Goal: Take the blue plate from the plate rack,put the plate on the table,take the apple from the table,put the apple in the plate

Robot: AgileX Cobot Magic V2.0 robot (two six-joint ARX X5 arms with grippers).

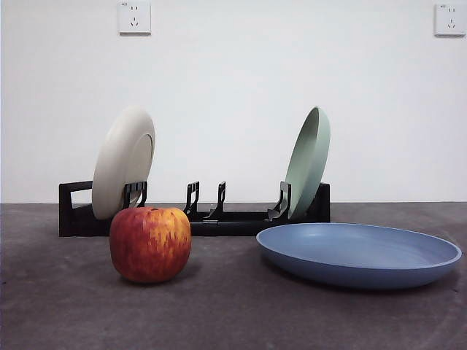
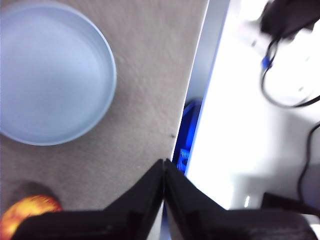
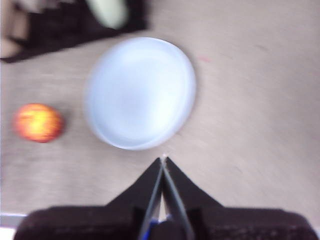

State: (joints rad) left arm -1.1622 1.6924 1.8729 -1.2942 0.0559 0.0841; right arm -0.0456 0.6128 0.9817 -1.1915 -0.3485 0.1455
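Writing: none I can read; two wall sockets (image 1: 134,17) carry marks too small to make out.
Blue plate (image 1: 359,254): flat on the table (image 1: 66,306), right of the apple, near side of the rack, apart from both.
Apple (image 1: 150,243): upright on the table, just in front of the rack's left part.
Rack (image 1: 219,217): black, far side; cream plate (image 1: 122,161) leaning in a left slot, green plate (image 1: 308,160) in a right slot.
My left gripper (image 2: 164,162): jaws pressed together, holding nothing, high over the table's edge.
My right gripper (image 3: 163,160): jaws pressed together, holding nothing, above the table near the plate.
Front view only: wall and sockets.
Left wrist view only: floor beyond the edge, with black cables (image 2: 280,85).
Right wrist view: blurred.
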